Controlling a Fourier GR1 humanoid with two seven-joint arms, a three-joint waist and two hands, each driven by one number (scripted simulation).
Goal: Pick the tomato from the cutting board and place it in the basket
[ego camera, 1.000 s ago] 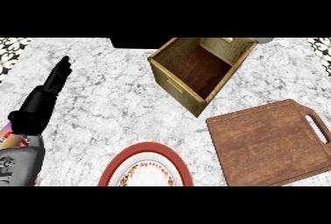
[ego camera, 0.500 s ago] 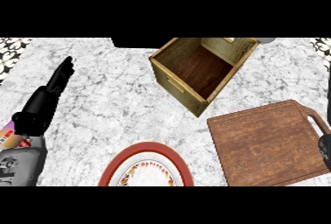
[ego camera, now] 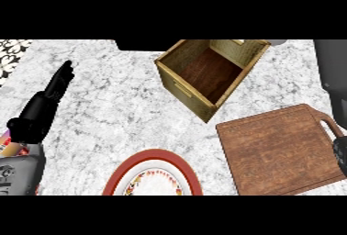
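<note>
Edging farther in beside the cutting board [ego camera: 281, 146], right hand [ego camera: 339, 153] fingers unclear; left hand [ego camera: 42, 106] straight.

No readable text, label, brand, number or sign shows on anything in the head view.

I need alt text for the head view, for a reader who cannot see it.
A marble counter holds an open wooden basket, a bare wooden cutting board and a red-rimmed plate. No tomato is visible. The left robot hand rests open at the left edge; the right robot hand barely shows at the right edge.
</note>
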